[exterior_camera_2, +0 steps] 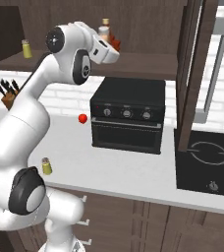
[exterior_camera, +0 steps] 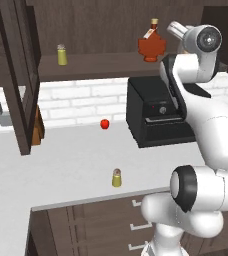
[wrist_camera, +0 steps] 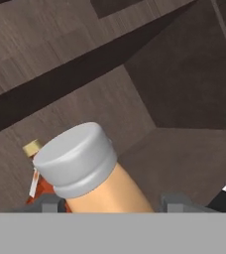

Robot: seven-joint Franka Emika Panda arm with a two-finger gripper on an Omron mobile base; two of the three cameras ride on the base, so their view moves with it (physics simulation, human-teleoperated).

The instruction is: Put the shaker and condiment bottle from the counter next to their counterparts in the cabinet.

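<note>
My gripper (wrist_camera: 115,201) is up inside the cabinet (exterior_camera: 96,67), shut on the condiment bottle (wrist_camera: 92,171), a pale orange-tan bottle with a grey-white cap that leans between the fingers. In the right base view the condiment bottle (exterior_camera_2: 104,28) rises just above my gripper (exterior_camera_2: 106,45), right beside the dark red maple-leaf bottle (exterior_camera_2: 115,42). That red bottle (exterior_camera: 151,47) stands on the shelf at the right, and the pale-capped twin shaker (exterior_camera: 62,55) stands at the left. The shaker (exterior_camera: 116,178) stands upright on the counter (exterior_camera: 61,160) near its front edge.
A black countertop oven (exterior_camera: 156,117) sits under the cabinet, with a small red fruit (exterior_camera: 105,124) to its left. The open cabinet door (exterior_camera: 21,75) hangs at the left. A knife block (exterior_camera_2: 8,93) stands by the wall, and a cooktop (exterior_camera_2: 210,162) lies at the right.
</note>
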